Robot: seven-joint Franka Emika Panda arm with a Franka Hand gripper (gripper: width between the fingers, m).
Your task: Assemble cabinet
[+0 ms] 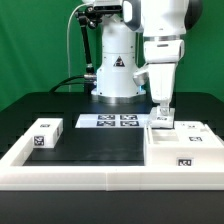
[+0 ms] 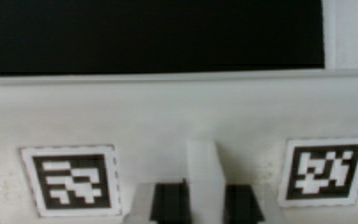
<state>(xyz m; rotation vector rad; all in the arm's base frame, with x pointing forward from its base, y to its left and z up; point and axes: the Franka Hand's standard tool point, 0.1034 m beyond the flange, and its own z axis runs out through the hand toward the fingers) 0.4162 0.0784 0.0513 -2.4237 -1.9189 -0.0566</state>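
Observation:
The cabinet pieces are white plastic with black-and-white tags. The box-like body (image 1: pixel 180 145) lies at the exterior view's right, inside the border frame. A smaller block (image 1: pixel 45 133) lies at the exterior view's left. My gripper (image 1: pixel 163 115) points straight down onto a separate white panel at the body's back left end. In the wrist view my gripper (image 2: pixel 204 192) has its two dark fingers (image 2: pixel 171 204) on either side of a thin upright white rib (image 2: pixel 202 160) of that piece, touching it on both sides. One tag (image 2: pixel 69 180) shows on one side of the rib and another tag (image 2: pixel 323 170) on the other.
The marker board (image 1: pixel 108 121) lies at the back middle, in front of the robot base (image 1: pixel 115 70). A low white border frame (image 1: pixel 100 176) runs along the front and sides of the black table (image 1: pixel 100 145).

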